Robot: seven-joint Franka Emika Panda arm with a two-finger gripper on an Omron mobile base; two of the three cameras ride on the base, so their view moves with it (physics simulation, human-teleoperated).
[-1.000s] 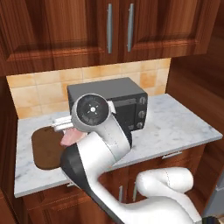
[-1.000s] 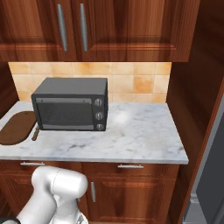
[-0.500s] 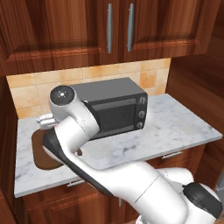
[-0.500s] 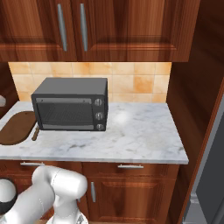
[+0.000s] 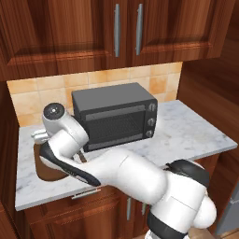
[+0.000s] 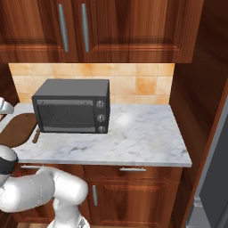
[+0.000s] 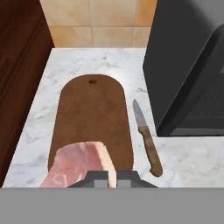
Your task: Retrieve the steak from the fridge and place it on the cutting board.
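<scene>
1. Looking down the hand view, I see my gripper (image 7: 112, 176) clamped on the steak (image 7: 81, 165), its two dark tips close together against the meat's right edge at the bottom of the picture.
2. Just beyond, the steak hangs over the near end of the cutting board (image 7: 94, 118), covering that end; whether it touches the wood I cannot tell.
3. Beside the board's right edge lies a knife (image 7: 147, 138) on the marble counter (image 7: 183, 157), wooden handle toward me, blade pointing toward the wall, close to the board but apart from it.
4. Right of the knife stands the black toaster oven (image 7: 192, 65), its front corner just beside the handle.
5. From the left base view, my arm (image 5: 116, 172) reaches left over the counter, hiding most of the board, with a brown edge showing below the wrist.
6. Farthest back, tan wall tiles (image 6: 133, 82) run behind the oven, under dark wooden cabinets (image 6: 116, 26).
</scene>
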